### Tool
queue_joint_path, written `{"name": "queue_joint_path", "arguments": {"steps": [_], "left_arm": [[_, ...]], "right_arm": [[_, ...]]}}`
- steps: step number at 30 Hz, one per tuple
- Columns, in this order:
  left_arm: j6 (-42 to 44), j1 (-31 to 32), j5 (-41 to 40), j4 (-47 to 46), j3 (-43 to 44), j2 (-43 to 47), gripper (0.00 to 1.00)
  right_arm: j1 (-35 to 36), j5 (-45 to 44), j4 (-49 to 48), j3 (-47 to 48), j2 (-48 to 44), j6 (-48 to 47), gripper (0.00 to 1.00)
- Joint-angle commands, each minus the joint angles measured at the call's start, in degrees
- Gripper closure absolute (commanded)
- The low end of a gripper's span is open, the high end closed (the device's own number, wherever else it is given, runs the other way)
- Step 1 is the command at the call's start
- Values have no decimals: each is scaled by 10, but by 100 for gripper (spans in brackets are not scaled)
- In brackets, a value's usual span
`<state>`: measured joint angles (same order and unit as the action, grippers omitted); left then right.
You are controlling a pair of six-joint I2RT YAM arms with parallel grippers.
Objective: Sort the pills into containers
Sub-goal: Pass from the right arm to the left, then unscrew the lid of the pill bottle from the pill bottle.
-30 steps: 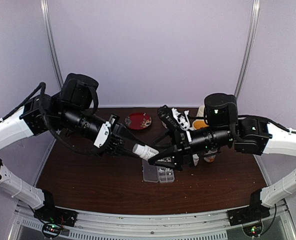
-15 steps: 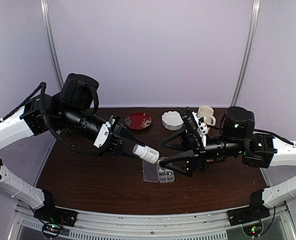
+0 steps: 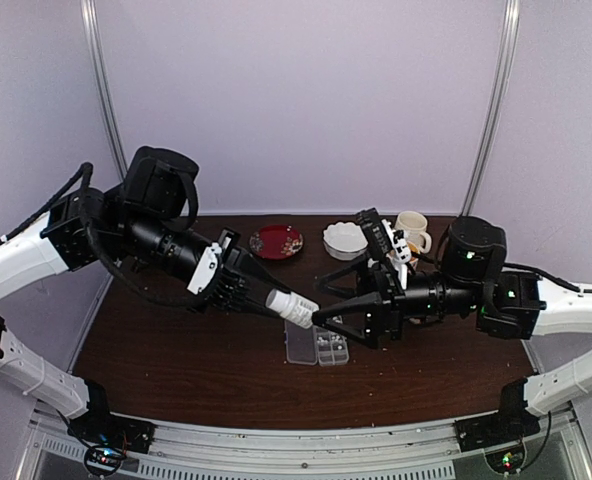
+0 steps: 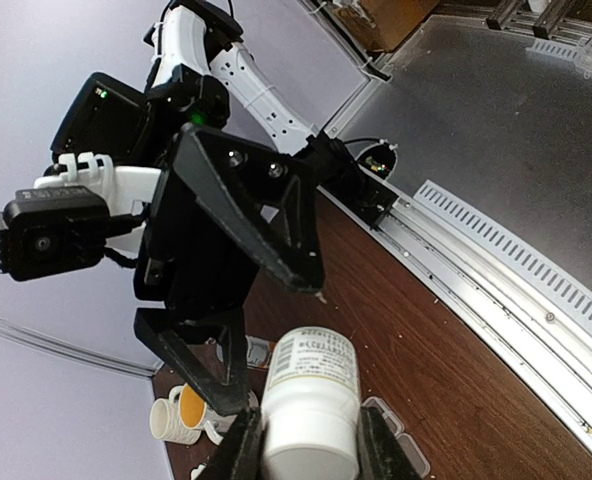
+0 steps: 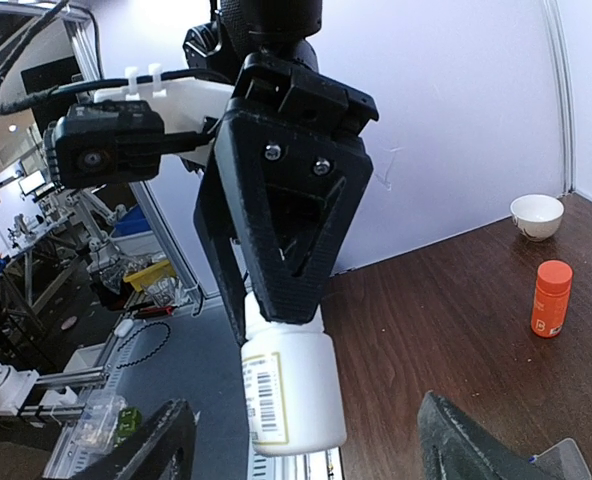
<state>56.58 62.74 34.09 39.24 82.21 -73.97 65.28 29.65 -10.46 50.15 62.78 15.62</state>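
The bottle (image 3: 294, 306) sits in the left gripper (image 3: 268, 298), its far end reaching the right gripper (image 3: 322, 322). The pill box (image 3: 316, 348) lies on the table (image 3: 176, 360) directly below where the grippers meet. Behind them stand the plate (image 3: 277, 241), bowl (image 3: 345, 240) and mug (image 3: 412, 228), left to right.

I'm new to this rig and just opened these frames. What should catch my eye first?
A white bottle, clamped in the left gripper, hangs in mid-air over the middle of the table. The right gripper faces it, jaws spread wide, close to its free end. Just below lies the clear pill box, lid open.
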Motion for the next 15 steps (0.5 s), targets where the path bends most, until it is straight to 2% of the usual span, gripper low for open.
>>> {"name": "queue_joint_path", "arguments": {"steps": [1,8,13,15], "left_arm": [[-8,3,13,-7,20,-4,100],[-11,3,15,-18,17,-2,100],[-16,3,8,-31,11,2,100],[-18,3,8,-31,10,2,100]], "right_arm": [[2,3,-77,-8,10,74,22],[12,21,-138,-16,41,115,28],[18,23,-153,-14,57,121,30],[20,23,-155,-13,60,121,40]]}}
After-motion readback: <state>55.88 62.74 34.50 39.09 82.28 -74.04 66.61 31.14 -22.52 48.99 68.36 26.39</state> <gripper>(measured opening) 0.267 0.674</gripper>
